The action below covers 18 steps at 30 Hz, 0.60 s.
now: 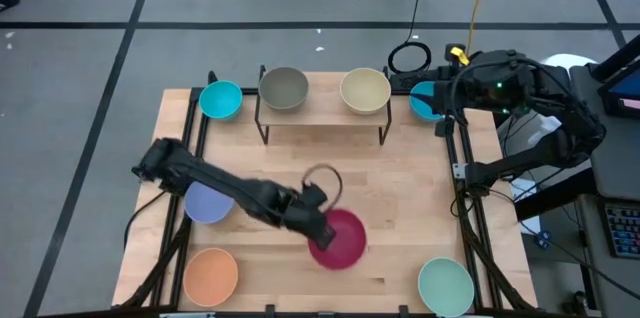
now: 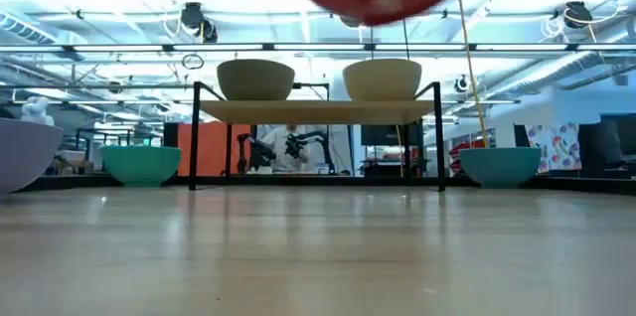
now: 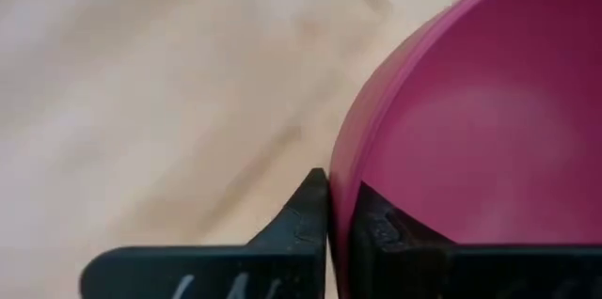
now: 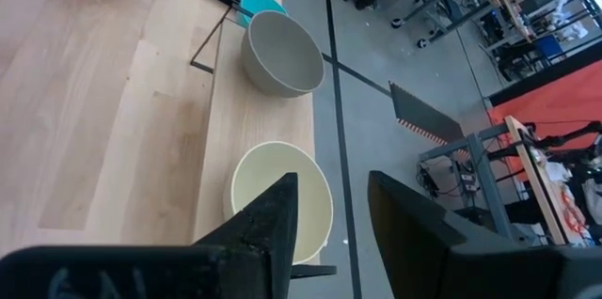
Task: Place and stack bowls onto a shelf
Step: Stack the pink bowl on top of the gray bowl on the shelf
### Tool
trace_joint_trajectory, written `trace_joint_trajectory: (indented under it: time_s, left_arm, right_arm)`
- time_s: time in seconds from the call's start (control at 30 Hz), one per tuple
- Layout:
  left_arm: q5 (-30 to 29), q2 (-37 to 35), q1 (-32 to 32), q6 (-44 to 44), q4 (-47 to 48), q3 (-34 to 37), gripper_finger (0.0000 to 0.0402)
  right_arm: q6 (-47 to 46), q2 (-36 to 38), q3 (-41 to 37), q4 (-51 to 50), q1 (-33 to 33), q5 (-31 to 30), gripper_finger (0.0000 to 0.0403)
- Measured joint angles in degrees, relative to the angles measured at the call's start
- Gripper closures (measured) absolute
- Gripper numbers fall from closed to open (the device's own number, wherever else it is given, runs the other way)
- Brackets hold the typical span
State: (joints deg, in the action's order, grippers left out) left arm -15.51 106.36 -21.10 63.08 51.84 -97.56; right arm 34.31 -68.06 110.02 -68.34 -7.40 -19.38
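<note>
Wooden counter [image 1: 400,188] under grey floor surround, lab room with ceiling lights behind in the low view. Left hand [image 1: 322,226] reaches across the counter middle, clenched on the rim of the magenta bowl [image 1: 340,239]; left wrist view shows one finger inside the bowl wall, one outside, pinched tight. In the low view the magenta bowl sits high at the top edge, off the counter.

Shelf [image 1: 322,108] is farther out beyond the left hand, well apart, with the olive-grey bowl [image 1: 284,88] and cream bowl [image 1: 365,91] side by side on its plank top. Cyan bowl [image 1: 220,100] stands just past one end of the shelf, second cyan bowl [image 1: 424,101] just past the other end. Lavender bowl [image 1: 208,201] lies under the left arm, behind the hand. Orange bowl [image 1: 211,276] and mint green bowl [image 1: 445,285] sit at the near corners, both apart from the hand.

Right hand [image 4: 329,219] is released, fingers spread, hovering above the cream bowl end of the shelf, holding nothing.
</note>
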Motion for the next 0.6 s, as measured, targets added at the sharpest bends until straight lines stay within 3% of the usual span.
trace_joint_trajectory:
  time_s: [0.4, 0.6]
  left_arm:
    - [-7.7, -7.6, 9.3, -9.4, 33.6, -20.2, 0.0393]
    - [-8.5, -11.4, 16.7, -19.5, 38.1, -22.8, 0.0393]
  right_arm:
    - [0.9, 0.1, 0.0, 0.4, 0.0, 0.0, 0.0277]
    - [-1.5, 0.0, 0.0, 0.4, 0.0, 0.0, 0.0277]
